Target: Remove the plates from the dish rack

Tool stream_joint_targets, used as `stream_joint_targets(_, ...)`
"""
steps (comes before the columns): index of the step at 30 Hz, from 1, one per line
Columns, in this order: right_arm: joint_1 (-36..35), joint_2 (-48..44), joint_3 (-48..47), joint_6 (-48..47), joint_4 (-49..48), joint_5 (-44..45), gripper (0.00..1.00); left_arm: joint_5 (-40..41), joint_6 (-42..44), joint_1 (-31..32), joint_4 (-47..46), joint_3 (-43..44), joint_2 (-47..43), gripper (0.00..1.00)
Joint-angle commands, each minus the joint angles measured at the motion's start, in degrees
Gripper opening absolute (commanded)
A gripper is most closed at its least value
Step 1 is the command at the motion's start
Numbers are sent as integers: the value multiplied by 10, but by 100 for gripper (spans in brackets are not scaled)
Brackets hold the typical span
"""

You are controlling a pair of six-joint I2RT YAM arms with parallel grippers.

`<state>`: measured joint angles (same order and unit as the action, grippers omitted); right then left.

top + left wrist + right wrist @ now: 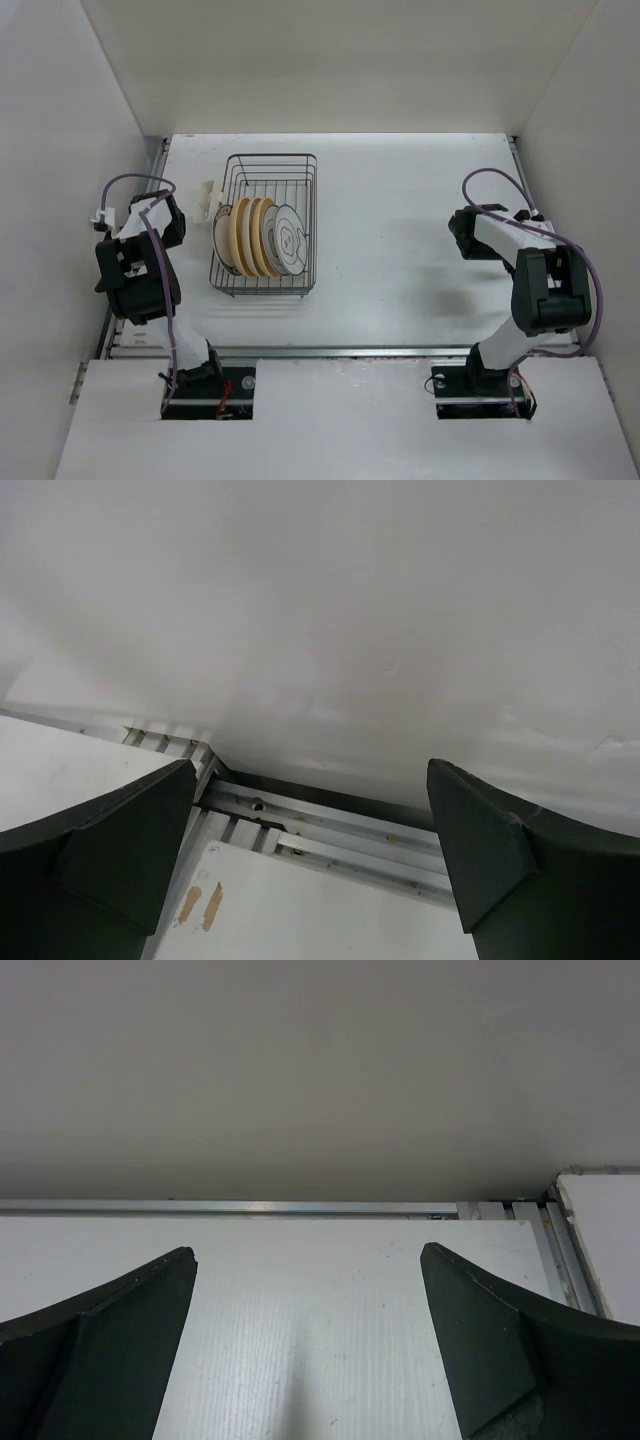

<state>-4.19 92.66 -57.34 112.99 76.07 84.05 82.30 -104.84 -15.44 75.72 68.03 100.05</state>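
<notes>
While plates [258,236] stand on edge in the dish rack [270,157], left gripper [310,767] spread wide, empty, right gripper [308,1250] likewise.

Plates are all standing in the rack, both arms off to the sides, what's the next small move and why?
Probably swing the left pincer toward the rack and over the plates. It is open and empty, its arm sits nearer the rack than the right one, and its camera faces only the wall, with no plate in sight.

The tan-yellow plates [248,236] are plain; the white plate [288,238] has a dark rim ring and grey markings; the dish rack [272,158] is dark wire.
</notes>
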Motion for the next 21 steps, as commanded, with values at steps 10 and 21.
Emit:
stream_joint_targets(10, 1, -17, -29, 20, 32, 100, 100, 57, 232, 26, 152, 121, 28, 100)
stream_joint_targets(21, -61, -78, -182, -176, 32, 82, 100, 137, 544, 176, 152, 539, 44, 100)
